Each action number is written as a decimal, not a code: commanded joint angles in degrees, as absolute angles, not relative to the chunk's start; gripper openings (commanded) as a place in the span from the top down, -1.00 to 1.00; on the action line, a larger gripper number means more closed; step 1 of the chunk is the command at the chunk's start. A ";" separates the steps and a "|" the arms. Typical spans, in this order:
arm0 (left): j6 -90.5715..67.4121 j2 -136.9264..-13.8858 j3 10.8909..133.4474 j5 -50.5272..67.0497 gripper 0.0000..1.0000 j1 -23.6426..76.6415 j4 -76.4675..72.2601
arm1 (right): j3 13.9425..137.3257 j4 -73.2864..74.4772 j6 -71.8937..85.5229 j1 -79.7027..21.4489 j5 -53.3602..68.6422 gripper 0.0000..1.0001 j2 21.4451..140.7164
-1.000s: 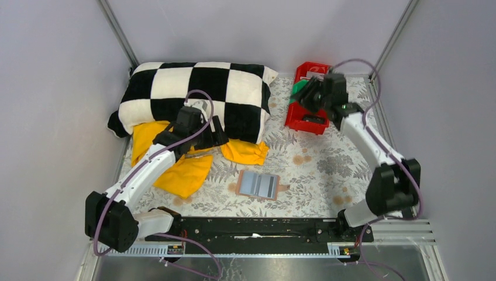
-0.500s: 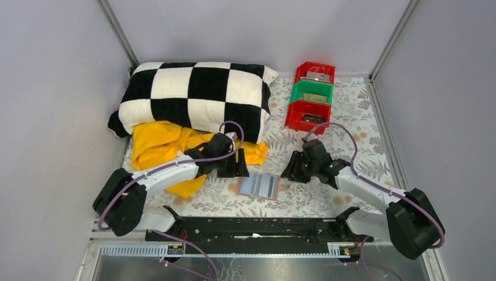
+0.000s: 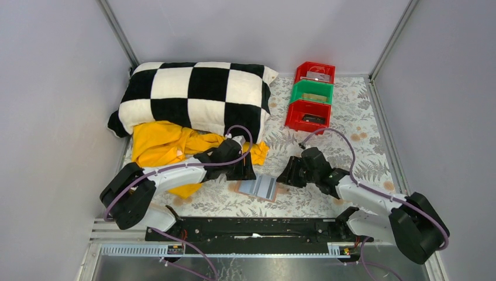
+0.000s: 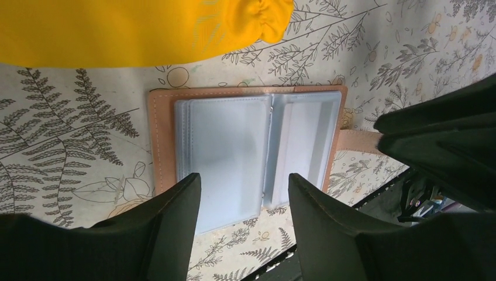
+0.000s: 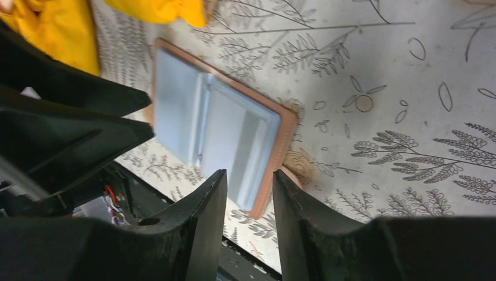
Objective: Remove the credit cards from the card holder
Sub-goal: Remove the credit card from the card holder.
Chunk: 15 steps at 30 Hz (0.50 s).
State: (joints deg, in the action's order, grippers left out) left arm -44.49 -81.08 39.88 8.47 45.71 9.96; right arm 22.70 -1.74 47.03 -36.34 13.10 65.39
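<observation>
Since the card holder (image 3: 259,187) lies open between the 2 hands, both are abt equally near: left hand (image 4: 244,181) half-wide, right hand (image 5: 250,175) narrower, both empty.

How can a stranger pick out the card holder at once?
Start at the checkered pillow at the back; come nearer, past the yellow cloth. The card holder lies open on the table: flat, tan-edged, with grey-blue panels, unlike the soft cloth.

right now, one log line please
wallet open flat on table | left gripper open above it | right gripper open above it
</observation>
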 commanded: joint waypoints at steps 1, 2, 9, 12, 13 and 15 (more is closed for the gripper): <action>-44.13 -80.07 41.93 7.59 -0.20 45.85 7.35 | 23.27 -1.55 48.32 -37.32 10.20 0.15 60.76; -44.05 -80.37 41.82 7.88 -0.20 45.86 7.19 | 23.29 -1.81 48.67 -37.47 10.79 0.15 60.54; -45.27 -79.77 38.75 8.70 -0.19 45.88 5.11 | 23.11 -6.86 51.57 -39.20 15.87 0.10 65.37; -45.78 -79.22 38.15 9.25 -0.17 45.88 5.15 | 22.04 -8.26 51.77 -39.44 15.53 0.07 67.55; -45.87 -78.91 37.85 9.31 -0.16 45.96 4.99 | 21.62 -8.98 51.64 -39.38 15.55 0.07 68.31; -45.69 -78.63 37.02 9.32 -0.12 46.14 4.53 | 21.04 -10.28 51.29 -39.40 16.18 0.06 69.96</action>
